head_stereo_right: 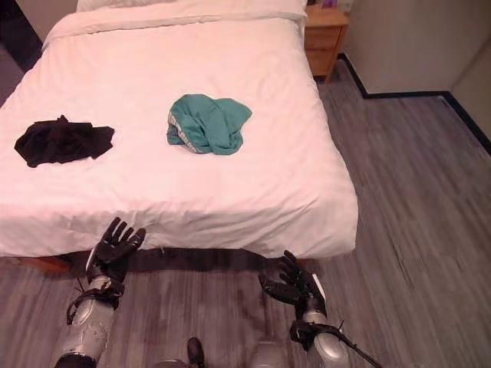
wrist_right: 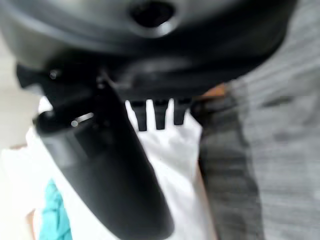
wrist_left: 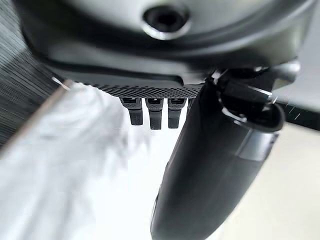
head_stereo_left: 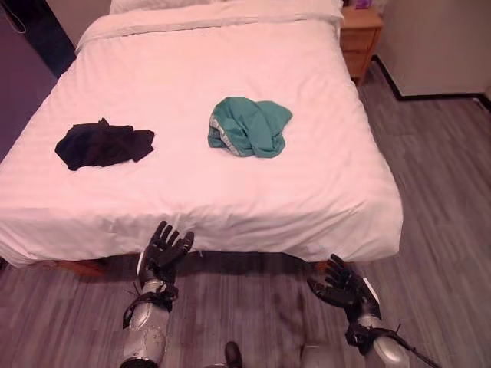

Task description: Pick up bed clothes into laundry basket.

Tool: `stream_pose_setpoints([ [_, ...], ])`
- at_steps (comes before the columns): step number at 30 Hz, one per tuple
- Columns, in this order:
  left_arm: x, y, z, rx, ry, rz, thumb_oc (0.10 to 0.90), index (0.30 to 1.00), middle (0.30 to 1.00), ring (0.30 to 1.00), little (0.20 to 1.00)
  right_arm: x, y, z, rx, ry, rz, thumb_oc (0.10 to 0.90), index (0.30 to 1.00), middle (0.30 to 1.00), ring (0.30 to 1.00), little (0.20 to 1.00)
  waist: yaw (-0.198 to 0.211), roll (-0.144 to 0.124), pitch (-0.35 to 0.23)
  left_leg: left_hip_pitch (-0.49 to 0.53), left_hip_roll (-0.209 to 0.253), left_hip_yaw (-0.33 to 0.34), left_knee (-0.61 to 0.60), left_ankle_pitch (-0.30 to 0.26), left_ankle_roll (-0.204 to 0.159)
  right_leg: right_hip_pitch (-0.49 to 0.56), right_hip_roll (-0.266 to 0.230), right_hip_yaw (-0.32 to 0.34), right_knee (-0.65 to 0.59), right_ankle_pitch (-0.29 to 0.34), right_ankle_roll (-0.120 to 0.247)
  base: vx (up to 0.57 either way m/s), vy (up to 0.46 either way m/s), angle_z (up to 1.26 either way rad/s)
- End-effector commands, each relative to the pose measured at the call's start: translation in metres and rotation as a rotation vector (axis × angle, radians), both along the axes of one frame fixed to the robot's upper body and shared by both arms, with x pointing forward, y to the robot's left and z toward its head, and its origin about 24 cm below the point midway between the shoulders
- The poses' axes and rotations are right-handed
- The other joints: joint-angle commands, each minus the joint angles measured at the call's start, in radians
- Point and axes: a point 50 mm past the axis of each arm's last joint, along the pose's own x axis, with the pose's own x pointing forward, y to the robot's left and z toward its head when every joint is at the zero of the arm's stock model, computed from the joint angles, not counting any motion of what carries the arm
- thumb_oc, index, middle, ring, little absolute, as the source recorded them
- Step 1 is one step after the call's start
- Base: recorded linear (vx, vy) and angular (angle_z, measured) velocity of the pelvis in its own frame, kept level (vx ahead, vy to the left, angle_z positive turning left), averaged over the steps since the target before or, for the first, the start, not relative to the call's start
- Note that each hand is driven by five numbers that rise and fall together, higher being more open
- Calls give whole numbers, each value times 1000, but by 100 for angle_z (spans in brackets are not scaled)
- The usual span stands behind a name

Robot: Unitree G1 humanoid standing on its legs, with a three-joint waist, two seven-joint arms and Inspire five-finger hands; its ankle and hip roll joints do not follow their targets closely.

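A crumpled teal garment [head_stereo_left: 248, 126] lies near the middle of the white bed [head_stereo_left: 192, 184], also as a teal patch [wrist_right: 52, 215] in the right wrist view. A black garment [head_stereo_left: 103, 144] lies crumpled toward the bed's left side. My left hand [head_stereo_left: 163, 251] hovers at the bed's front edge, below the black garment, fingers straight and holding nothing. My right hand [head_stereo_left: 345, 287] hangs over the floor below the bed's front right corner, fingers relaxed and spread, also holding nothing. Both garments lie well beyond the hands.
A wooden nightstand [head_stereo_left: 359, 38] stands at the bed's far right corner, next to a pale wall with a dark baseboard [head_stereo_left: 430, 95]. Grey wood-plank floor [head_stereo_left: 445, 230] runs along the bed's right side and front.
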Motion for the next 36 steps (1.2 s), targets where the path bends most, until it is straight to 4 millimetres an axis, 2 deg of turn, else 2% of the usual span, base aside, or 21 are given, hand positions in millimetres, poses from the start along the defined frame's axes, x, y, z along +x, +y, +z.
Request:
stream_pose_setpoints([
  [1,15,18,41,37,-227,91,800,900,900,900,900,19,-24,38,-104,-214,-40,800,900,900,900,900,-21,-64,-41,8,-118,24,-69,100,-79,204,32,-117,-284,203,5,282,-52,67],
  [2,13,19,38,33,-218,113,800,900,900,900,900,21,-23,39,-113,-221,-25,800,900,900,900,900,-18,-71,-45,17,-121,24,-77,94,-83,214,48,-135,-342,204,2,143,-61,62],
  [4,-1,22,22,3,-159,156,800,900,900,900,900,24,-25,45,-153,-240,-5,800,900,900,900,900,8,-91,-71,-4,-129,10,-77,92,-98,301,78,-122,-471,200,-4,120,-103,31],
  [10,-10,23,12,11,-110,149,800,900,900,900,900,18,-32,41,-82,-235,-63,800,900,900,900,900,8,-87,-102,10,-121,14,-77,91,-109,370,104,-124,-574,229,-6,73,-48,-2],
  [21,-10,16,5,3,-83,99,800,900,900,900,900,11,-23,29,-71,-172,-7,800,900,900,900,900,1,-84,-124,46,-119,12,-77,80,-120,430,111,-120,-599,221,-14,28,-15,-5],
  [26,-7,14,7,2,-88,93,800,900,900,900,900,9,-23,26,-73,-154,-7,800,900,900,900,900,-1,-78,-114,55,-120,2,-77,84,-118,420,113,-111,-572,206,-21,-8,-8,0],
  [28,-4,16,11,0,-108,98,800,900,900,900,900,9,-24,26,-76,-151,-10,800,900,900,900,900,3,-81,-94,43,-119,-3,-41,93,-125,419,111,-108,-562,199,-30,-115,-60,4],
  [29,1,17,17,1,-139,94,800,900,900,900,900,13,-26,28,-79,-163,-10,800,900,900,900,900,17,-96,-47,-57,-113,-22,145,114,-159,410,95,-109,-550,209,-41,-241,-80,10],
  [30,3,18,21,6,-158,94,800,900,900,900,900,16,-26,30,-83,-168,2,800,900,900,900,900,22,-99,-30,-121,-109,-61,265,117,-182,399,95,-110,-543,212,-51,-239,-78,16],
  [31,3,18,21,6,-158,94,800,900,900,900,900,16,-26,30,-83,-168,2,800,900,900,900,900,22,-99,-31,-123,-109,-61,265,117,-182,397,95,-111,-542,212,-51,-136,-17,20],
  [32,5,18,23,-5,-175,101,800,900,900,900,900,21,-26,34,-107,-177,27,800,900,900,900,900,31,-115,-15,-165,-103,-81,436,140,-201,393,76,-107,-531,213,-64,-71,18,6],
  [33,5,19,25,-12,-185,119,800,900,900,900,900,24,-27,37,-114,-189,28,800,900,900,900,900,32,-127,-8,-187,-69,-82,540,130,-199,393,61,-108,-525,212,-68,-79,55,-9],
  [34,3,21,25,-16,-193,136,800,900,900,900,900,27,-26,39,-110,-203,24,800,900,900,900,900,39,-142,-3,-206,-27,-112,633,119,-191,391,38,-101,-517,211,-69,-28,48,-18],
  [35,3,21,25,-16,-193,136,800,900,900,900,900,27,-26,39,-110,-203,24,800,900,900,900,900,38,-143,-5,-211,-27,-113,634,121,-191,388,38,-102,-517,212,-69,32,156,-17],
  [36,-3,26,24,-11,-187,166,800,900,900,900,900,29,-25,42,-108,-216,24,800,900,900,900,900,40,-152,-18,-197,42,-165,613,133,-173,378,1,-92,-508,210,-57,69,234,-17],
])
